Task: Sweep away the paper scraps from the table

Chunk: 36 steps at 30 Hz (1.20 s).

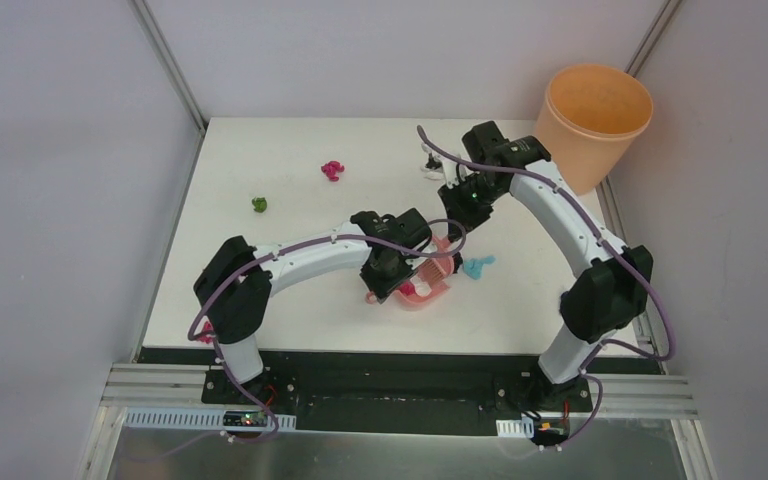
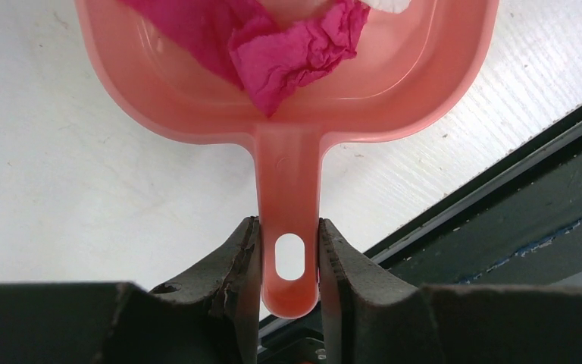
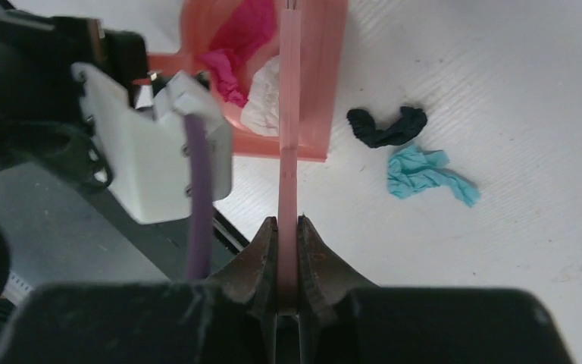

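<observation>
Your left gripper [image 2: 288, 235] clamps the dustpan [image 2: 144, 83] handle; your right gripper [image 3: 288, 231] pinches the brush [image 3: 290, 91]; scraps [image 2: 295, 53] fill the dustpan, others dot the desk [image 3: 515, 68].

Left wrist: I've got the dustpan by its handle.
My left gripper [image 2: 288, 224] pinches the flat handle of the salmon-pink plastic dustpan [image 2: 402, 106], one dark finger [image 2: 235, 265] pressed on each side of the oval hanging hole. In the pan I see crumpled magenta paper scraps [image 2: 288, 53], with a white bit [image 2: 386, 4] cut off by the top edge. Under the pan is the matte white table [image 2: 61, 197]; its black front strip [image 2: 515, 212] runs diagonally at lower right.
</observation>
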Each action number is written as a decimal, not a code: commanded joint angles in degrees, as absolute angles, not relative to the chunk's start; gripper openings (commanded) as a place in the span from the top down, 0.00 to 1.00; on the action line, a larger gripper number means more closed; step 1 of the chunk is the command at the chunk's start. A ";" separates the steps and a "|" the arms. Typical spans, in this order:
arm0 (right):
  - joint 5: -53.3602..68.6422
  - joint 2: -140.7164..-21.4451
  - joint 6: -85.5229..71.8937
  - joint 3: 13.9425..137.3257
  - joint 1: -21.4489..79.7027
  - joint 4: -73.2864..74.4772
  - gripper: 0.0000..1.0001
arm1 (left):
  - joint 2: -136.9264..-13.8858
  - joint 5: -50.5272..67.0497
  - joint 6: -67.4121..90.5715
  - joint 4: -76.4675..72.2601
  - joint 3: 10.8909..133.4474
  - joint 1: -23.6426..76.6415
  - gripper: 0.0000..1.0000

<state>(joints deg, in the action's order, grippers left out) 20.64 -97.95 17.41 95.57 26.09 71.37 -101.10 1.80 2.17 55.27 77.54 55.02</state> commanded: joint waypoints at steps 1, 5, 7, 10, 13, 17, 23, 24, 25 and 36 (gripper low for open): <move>26.79 -91.19 17.49 95.81 25.86 73.92 1.00 | -99.37 1.07 2.81 52.56 77.57 54.83 1.00; 20.84 -88.15 17.04 98.10 23.36 72.88 1.00 | -96.57 1.90 2.92 51.68 75.97 54.93 1.00; 15.20 -87.49 16.62 99.61 20.99 72.42 1.00 | -94.84 2.07 3.17 52.22 75.41 55.03 1.00; 6.83 -87.52 16.44 100.53 18.33 71.64 1.00 | -92.75 1.79 3.63 55.37 75.82 55.72 1.00; -3.70 -87.41 16.52 98.95 17.85 69.81 1.00 | -92.43 0.77 5.26 61.09 78.56 56.76 1.00; -20.13 -87.13 15.04 94.39 17.84 64.90 1.00 | -93.21 -1.44 5.22 65.14 81.30 59.62 1.00; -20.12 -88.62 14.14 91.16 17.89 64.83 1.00 | -97.29 -2.43 5.04 66.46 82.39 61.63 1.00; -18.54 -88.98 13.74 91.00 17.89 65.35 1.00 | -98.02 -2.41 4.94 66.34 82.56 61.76 1.00; -16.13 -89.20 13.56 90.91 17.97 65.90 1.00 | -98.73 -2.38 4.78 66.09 82.61 61.78 1.00; 9.17 -90.04 13.08 84.87 21.31 67.67 1.00 | -106.96 -0.09 4.27 63.96 86.73 61.79 1.00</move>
